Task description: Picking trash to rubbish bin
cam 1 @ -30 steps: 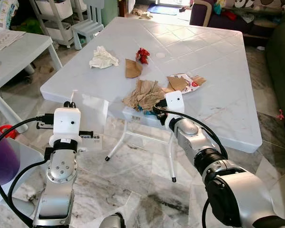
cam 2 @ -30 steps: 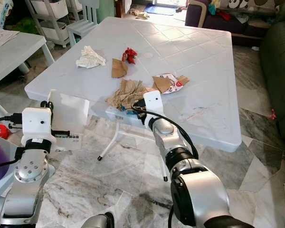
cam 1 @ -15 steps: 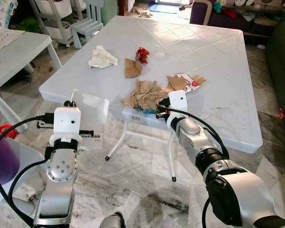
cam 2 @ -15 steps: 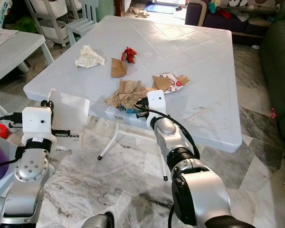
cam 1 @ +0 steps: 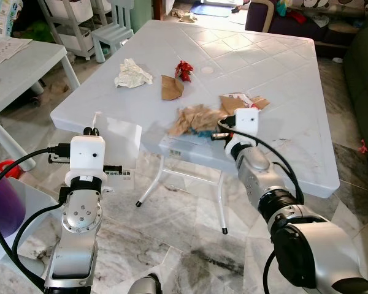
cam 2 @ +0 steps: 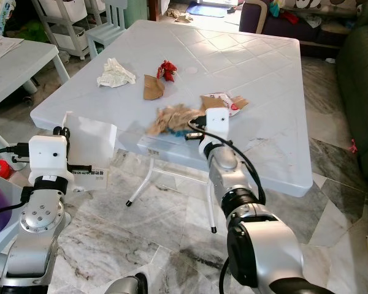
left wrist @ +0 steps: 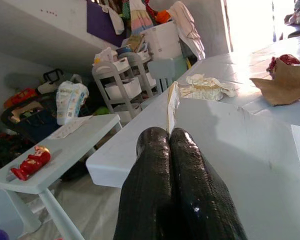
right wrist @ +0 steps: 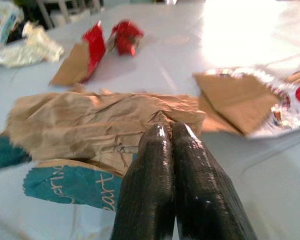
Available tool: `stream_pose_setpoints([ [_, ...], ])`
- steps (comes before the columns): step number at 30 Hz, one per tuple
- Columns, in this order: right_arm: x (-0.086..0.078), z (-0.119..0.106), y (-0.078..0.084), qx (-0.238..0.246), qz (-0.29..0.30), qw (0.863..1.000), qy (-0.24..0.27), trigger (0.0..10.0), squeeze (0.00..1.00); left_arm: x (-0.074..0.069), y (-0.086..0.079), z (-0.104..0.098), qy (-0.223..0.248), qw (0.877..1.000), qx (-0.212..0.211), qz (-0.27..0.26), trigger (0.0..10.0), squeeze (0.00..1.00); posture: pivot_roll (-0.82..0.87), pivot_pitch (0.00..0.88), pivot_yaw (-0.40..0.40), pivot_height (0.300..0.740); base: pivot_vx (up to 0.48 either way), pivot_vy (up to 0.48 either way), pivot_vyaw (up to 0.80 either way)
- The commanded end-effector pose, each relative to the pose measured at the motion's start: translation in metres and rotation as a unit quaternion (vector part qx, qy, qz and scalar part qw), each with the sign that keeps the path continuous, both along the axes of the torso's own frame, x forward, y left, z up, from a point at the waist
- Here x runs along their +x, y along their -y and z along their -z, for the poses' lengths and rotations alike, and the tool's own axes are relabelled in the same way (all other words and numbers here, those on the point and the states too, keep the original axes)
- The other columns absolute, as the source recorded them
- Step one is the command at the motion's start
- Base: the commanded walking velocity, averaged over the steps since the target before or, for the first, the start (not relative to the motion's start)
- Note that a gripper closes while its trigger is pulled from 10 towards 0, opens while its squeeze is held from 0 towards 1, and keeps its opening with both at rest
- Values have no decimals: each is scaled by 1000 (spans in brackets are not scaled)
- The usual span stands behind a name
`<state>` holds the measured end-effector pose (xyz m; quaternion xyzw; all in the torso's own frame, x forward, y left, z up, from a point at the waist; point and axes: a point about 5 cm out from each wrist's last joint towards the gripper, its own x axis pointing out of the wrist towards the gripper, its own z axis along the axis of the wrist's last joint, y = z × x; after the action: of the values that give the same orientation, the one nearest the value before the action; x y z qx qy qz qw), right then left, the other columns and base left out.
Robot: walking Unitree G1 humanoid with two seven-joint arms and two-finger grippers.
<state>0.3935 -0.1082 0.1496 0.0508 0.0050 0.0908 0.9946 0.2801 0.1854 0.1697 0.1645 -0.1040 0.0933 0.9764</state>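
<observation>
The right gripper (right wrist: 167, 131), fingers pressed together, pinches the crumpled brown paper bag (cam 1: 193, 119) near the white table's (cam 1: 276, 73) front edge; the left gripper (left wrist: 169, 134) pinches a white sheet (cam 1: 121, 144)

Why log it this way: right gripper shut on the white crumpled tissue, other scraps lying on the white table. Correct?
Not quite. The right gripper is shut on the crumpled brown paper bag, as the right wrist view shows. The white crumpled tissue lies untouched on the white table.
</observation>
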Motion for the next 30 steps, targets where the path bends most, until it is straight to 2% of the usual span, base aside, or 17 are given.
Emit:
stream_pose_setpoints([
  [1, 4, -15, 8, 10, 21, 999, 32, 0, 0, 2, 1, -2, 8, 1000, 0, -4, 10000, 0, 154, 97, -36, 740, 0, 0, 0],
  [8, 4, -29, 24, 7, 46, 995, 87, 0, 0, 7, 4, -5, 23, 1000, -1, -9, 10000, 0, 125, 77, -32, 740, 0, 0, 0],
  [14, -4, -39, 35, -11, 48, 988, 144, 0, 0, 14, 4, -7, 34, 999, -1, -32, 10000, 0, 84, 59, -23, 740, 0, 0, 0],
  [20, -14, -36, 41, -23, 41, 986, 161, 0, 0, 18, 11, -5, 36, 999, -11, -24, 10000, 0, 55, 47, -17, 740, 0, 0, 0],
  [24, -23, -29, 44, -25, 40, 987, 155, 0, 0, 21, 16, -3, 36, 999, -16, -23, 10000, 0, 43, 42, -12, 740, 0, 0, 0],
  [30, -33, -26, 40, -29, 30, 987, 154, 0, 0, 23, 16, -3, 38, 999, -17, -22, 10000, 0, 34, 37, -10, 740, 0, 0, 133],
])
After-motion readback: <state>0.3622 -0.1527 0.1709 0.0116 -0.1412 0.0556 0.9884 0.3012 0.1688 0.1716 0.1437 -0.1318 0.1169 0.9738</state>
